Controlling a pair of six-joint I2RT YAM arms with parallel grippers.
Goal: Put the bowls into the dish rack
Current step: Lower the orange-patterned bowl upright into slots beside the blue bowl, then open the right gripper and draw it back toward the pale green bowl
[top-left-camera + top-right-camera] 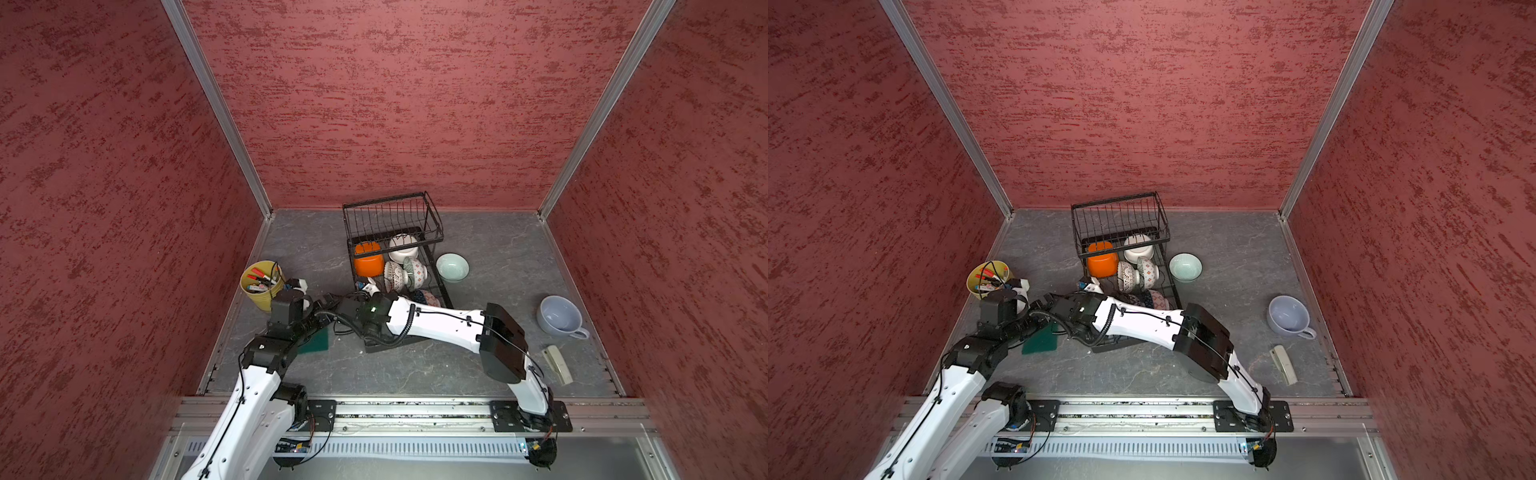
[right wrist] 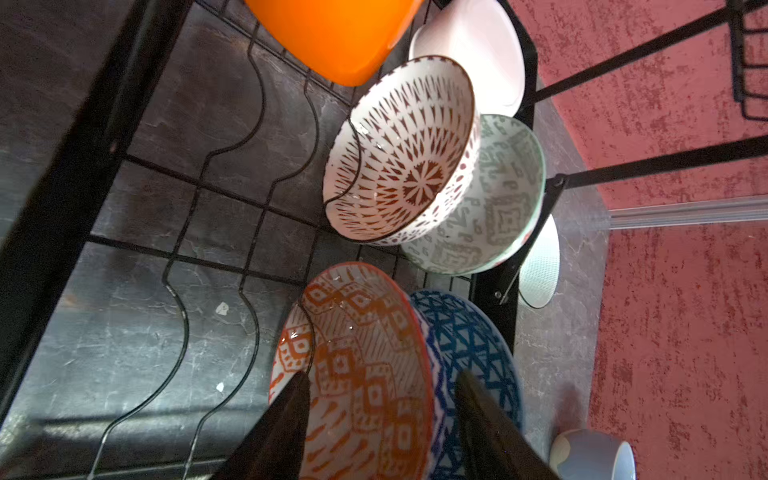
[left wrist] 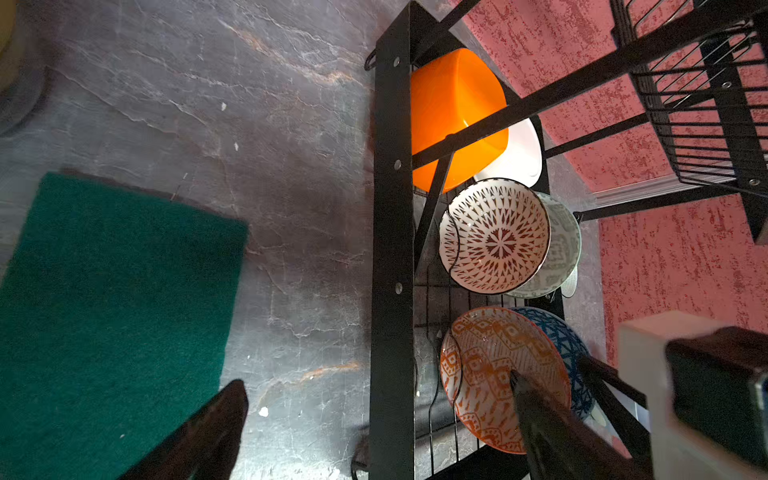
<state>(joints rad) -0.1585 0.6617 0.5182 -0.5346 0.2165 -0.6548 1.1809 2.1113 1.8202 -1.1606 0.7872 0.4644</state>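
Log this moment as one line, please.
left gripper open by dish rack | right gripper at orange-patterned bowl in rack, grip unclear | celadon bowl on table

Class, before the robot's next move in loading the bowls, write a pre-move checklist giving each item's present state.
1. Six bowls sit in the dish rack: ok.
2. Celadon bowl loaded: not ok, it stands on the table beside the rack.
3. Right gripper jaws free of the orange-patterned bowl: cannot tell.
4. Left gripper jaws open: ok.
5. Handled cup clear of the celadon bowl: ok.
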